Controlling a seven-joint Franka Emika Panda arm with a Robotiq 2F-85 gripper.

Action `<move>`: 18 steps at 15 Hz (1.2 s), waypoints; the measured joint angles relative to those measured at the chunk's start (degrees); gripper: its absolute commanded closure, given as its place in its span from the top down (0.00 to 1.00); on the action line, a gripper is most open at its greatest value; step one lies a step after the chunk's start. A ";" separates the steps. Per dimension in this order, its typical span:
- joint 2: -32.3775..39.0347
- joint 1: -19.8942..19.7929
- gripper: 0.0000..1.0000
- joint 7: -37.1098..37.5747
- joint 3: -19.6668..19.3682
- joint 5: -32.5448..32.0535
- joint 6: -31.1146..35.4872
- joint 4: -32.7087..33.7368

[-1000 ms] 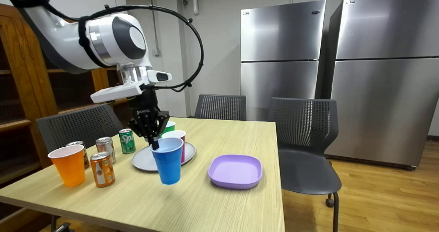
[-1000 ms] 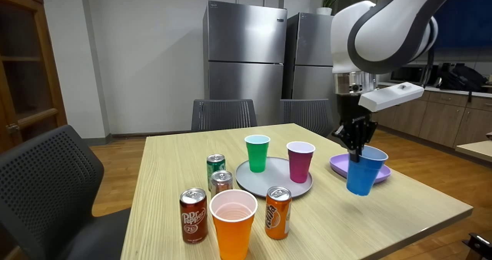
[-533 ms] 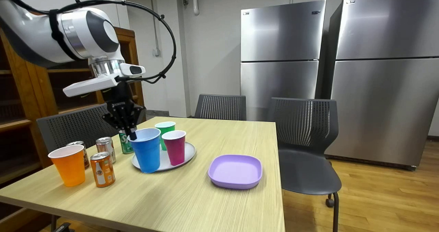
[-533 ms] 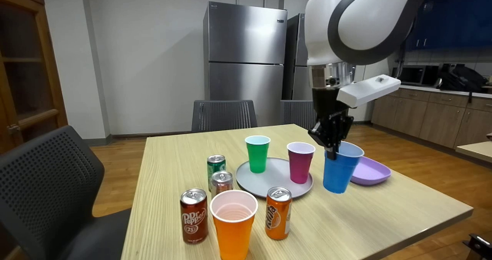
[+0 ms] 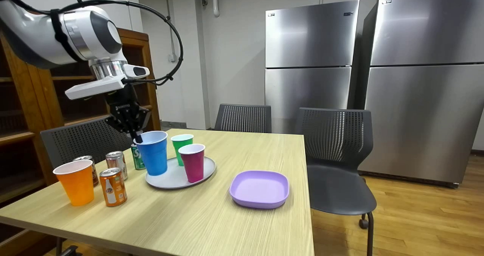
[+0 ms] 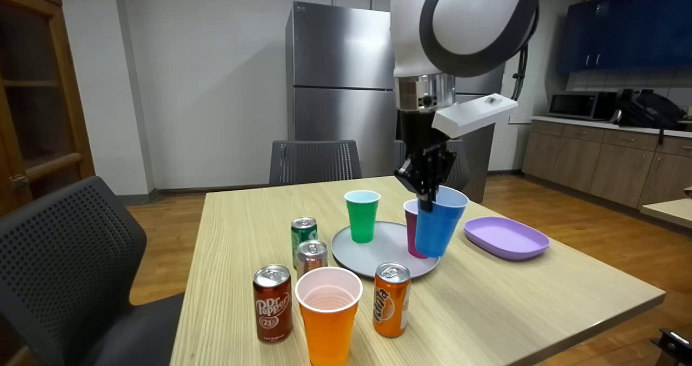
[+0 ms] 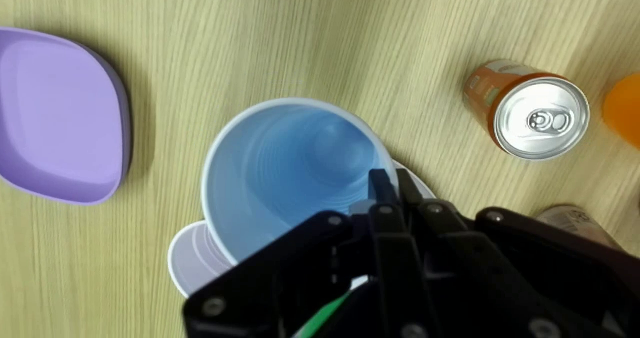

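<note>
Wrist view: tray (image 7: pixel 60 121) L of held cup (image 7: pixel 292 170), cans (image 7: pixel 541 116) R.

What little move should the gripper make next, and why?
Probably ease the blue cup toward the bare middle of the grey plate: the gripper pinches the cup's rim, and in an exterior view the cup's base overlaps the plate's edge.

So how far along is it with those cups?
Done, it seems: the green cup and magenta cup, standing on the gray plate. In hand: the blue cup, pinched by its rim in the pincer, not yet set down. Probably left: the orange cup, off that plate near the Fanta can.
</note>
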 measured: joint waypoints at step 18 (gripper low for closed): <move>19.23 4.06 0.01 -4.48 -0.59 -0.36 -1.73 20.40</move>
